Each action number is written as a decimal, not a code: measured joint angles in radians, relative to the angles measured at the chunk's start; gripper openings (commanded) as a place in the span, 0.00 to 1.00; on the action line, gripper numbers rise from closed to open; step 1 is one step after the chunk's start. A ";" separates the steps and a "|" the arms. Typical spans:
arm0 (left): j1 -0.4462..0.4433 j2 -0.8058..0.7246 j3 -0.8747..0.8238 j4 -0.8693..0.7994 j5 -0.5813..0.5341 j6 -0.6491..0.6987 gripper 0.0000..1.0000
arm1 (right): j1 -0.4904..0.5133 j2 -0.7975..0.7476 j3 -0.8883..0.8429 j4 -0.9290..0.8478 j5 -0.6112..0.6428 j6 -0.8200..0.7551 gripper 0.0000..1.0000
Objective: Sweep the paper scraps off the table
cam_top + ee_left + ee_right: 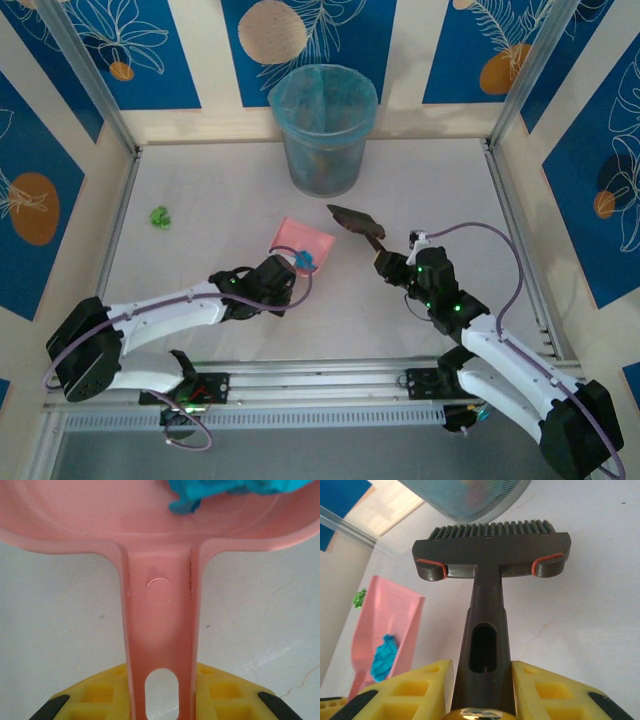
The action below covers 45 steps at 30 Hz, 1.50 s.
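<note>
My left gripper (283, 276) (161, 700) is shut on the handle of a pink dustpan (303, 239) (160, 595) (380, 630) held above mid-table. A cyan paper scrap (305, 262) (220, 490) (384, 656) sits in the pan near the handle. A green paper scrap (159, 216) (359, 598) lies alone on the white table (420, 190) at the far left. My right gripper (390, 262) (482, 690) is shut on the handle of a dark brush (355, 220) (490, 555), whose bristled head points away, to the right of the pan.
A translucent bin with a blue-green liner (322, 128) (470, 497) stands at the back centre, just beyond the brush head. Metal rails (320, 385) run along the near edge, and patterned walls close in the other sides.
</note>
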 measured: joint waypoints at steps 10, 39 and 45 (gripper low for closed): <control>0.001 -0.043 0.216 -0.193 0.009 -0.026 0.00 | 0.003 -0.032 0.000 -0.034 0.066 0.001 0.00; 0.222 0.888 1.827 -0.571 0.383 -0.016 0.00 | 0.024 0.059 0.000 0.008 0.065 -0.105 0.00; 0.265 0.914 1.836 -0.492 0.554 -0.108 0.00 | 0.026 0.060 0.000 0.008 0.064 -0.112 0.00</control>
